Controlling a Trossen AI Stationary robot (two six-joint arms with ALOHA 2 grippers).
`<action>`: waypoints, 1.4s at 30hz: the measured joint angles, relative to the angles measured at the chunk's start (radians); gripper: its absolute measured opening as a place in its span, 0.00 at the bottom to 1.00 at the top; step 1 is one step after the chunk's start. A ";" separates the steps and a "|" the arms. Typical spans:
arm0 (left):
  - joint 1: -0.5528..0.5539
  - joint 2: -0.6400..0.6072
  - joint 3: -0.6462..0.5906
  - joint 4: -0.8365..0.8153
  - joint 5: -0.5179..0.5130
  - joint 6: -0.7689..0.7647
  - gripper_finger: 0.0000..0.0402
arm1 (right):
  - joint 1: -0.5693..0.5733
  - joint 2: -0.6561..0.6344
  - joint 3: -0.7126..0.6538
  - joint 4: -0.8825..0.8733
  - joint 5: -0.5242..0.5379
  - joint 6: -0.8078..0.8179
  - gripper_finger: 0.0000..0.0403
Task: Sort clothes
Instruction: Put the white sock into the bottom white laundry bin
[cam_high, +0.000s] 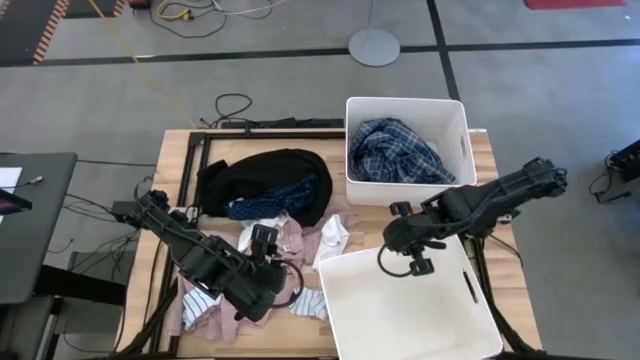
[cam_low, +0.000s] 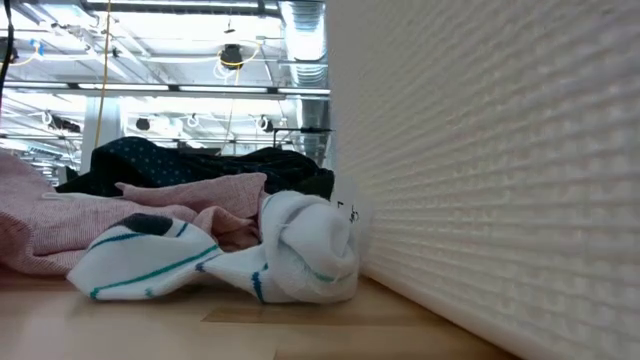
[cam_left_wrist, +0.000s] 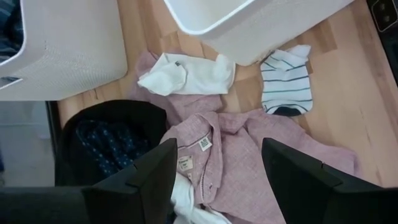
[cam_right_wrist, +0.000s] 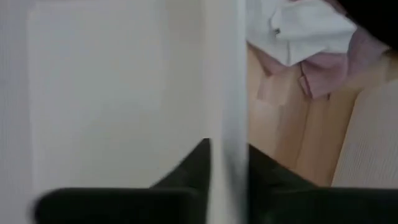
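Note:
A blue-white plaid shirt (cam_high: 400, 150) lies in the far white bin (cam_high: 458, 112). On the table, a black garment (cam_high: 262, 175) has a navy dotted one (cam_left_wrist: 109, 146) lying on it. Near them lie a pink shirt (cam_left_wrist: 233, 155), a white sock (cam_left_wrist: 186, 73) and a striped sock (cam_left_wrist: 286, 84). My left gripper (cam_left_wrist: 217, 177) hangs open above the pink shirt, touching nothing. My right gripper (cam_right_wrist: 227, 177) is shut on the far rim of the near white bin (cam_high: 410, 310). My right gripper holds the near bin's far rim (cam_right_wrist: 225, 124), near its middle, pinched between its two fingers, one finger (cam_right_wrist: 193, 171) inside the bin and one outside. The fingers come from above, slanting down. The bin rests on the table.
The two bins fill the table's right half, and the near bin's wall (cam_low: 500, 200) stands close beside the socks (cam_low: 290, 250). Bare wood (cam_high: 180, 160) shows at the far left of the table. A dark frame and cables (cam_high: 235, 115) run along the far edge.

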 joint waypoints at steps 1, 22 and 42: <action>0.000 0.000 0.000 0.000 -0.001 0.001 0.57 | 0.001 -0.006 0.000 -0.014 -0.014 -0.005 0.06; -0.018 0.000 0.000 0.000 -0.010 -0.016 0.57 | -0.178 -0.095 -0.001 -0.205 0.000 0.064 0.15; -0.077 -0.081 -0.360 0.078 -0.112 -0.167 0.57 | -0.244 0.001 0.252 0.227 0.014 -0.075 0.60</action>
